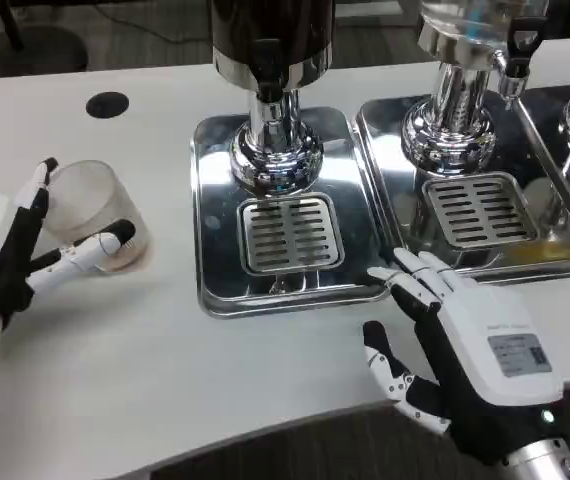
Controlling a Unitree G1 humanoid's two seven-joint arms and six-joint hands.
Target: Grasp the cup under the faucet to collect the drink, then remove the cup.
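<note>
A clear plastic cup (93, 212) stands tilted on the white table at the left, well away from the dispensers. My left hand (10, 262) is against its near-left side with the fingers spread wide and straight. One finger (35, 195) lies along the cup's left wall and the thumb (103, 246) reaches across its front; none curls around it. The dark dispenser's faucet (268, 70) hangs over a slotted drip grate (290, 232), which has nothing on it. My right hand (470, 345) is held open above the table just in front of the trays.
Two steel drip trays (215, 290) (565, 268) sit side by side, each under a chrome dispenser column. A second grate (480, 208) lies in the right tray. A round black hole (107, 104) is at the table's far left. The table's front edge runs close below my right hand.
</note>
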